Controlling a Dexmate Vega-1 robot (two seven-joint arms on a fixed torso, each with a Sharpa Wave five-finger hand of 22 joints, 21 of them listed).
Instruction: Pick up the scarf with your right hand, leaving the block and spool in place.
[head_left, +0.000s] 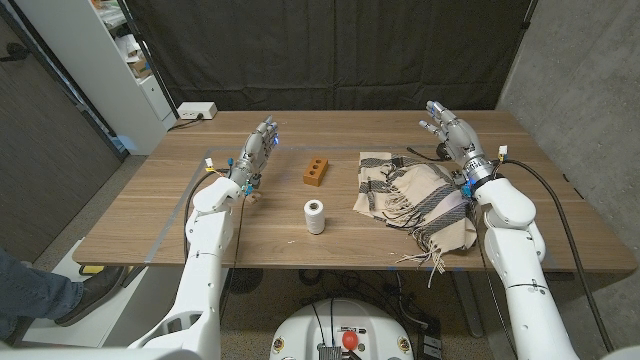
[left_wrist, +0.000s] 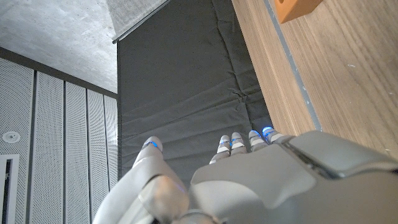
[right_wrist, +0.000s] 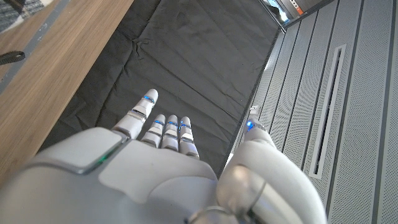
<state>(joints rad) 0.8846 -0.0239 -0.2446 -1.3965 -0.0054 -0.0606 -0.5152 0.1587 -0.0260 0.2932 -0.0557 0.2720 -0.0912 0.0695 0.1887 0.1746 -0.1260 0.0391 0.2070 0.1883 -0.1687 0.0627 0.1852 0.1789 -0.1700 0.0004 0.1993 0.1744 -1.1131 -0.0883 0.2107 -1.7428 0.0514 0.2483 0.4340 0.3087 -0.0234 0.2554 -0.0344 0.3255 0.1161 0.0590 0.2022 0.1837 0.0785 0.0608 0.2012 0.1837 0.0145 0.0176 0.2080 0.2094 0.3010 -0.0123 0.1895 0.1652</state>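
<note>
The scarf (head_left: 415, 197), striped beige and dark with fringed ends, lies crumpled on the right part of the worktop (head_left: 260, 240), its fringe trailing over the near edge. The right hand (head_left: 452, 133) is raised just beyond the scarf's far right side, toward the worktop's far right corner, fingers (head_left: 433, 113) spread apart and holding nothing; whether the wrist brushes the cloth is hard to judge from the head view. In the right wrist view the same hand (right_wrist: 168, 168) shows its palm side with fingers (right_wrist: 166, 129) extended toward a dark curtain (right_wrist: 186, 68).

The orange block (head_left: 316, 171) with three holes sits near the middle of the worktop, left of the scarf and apart from it. The white spool (head_left: 315, 216) stands upright nearer the front edge, in front of the block and well clear of the scarf.

The left hand (head_left: 256, 152) is held up over the left part of the worktop, left of the block, fingers straight and apart, gripping nothing. In the left wrist view that hand (left_wrist: 249, 180) shows its fingertips (left_wrist: 231, 140) lit blue, with a corner of the block (left_wrist: 297, 9) beyond.

A white power strip (head_left: 196, 112) lies at the far left corner.
</note>
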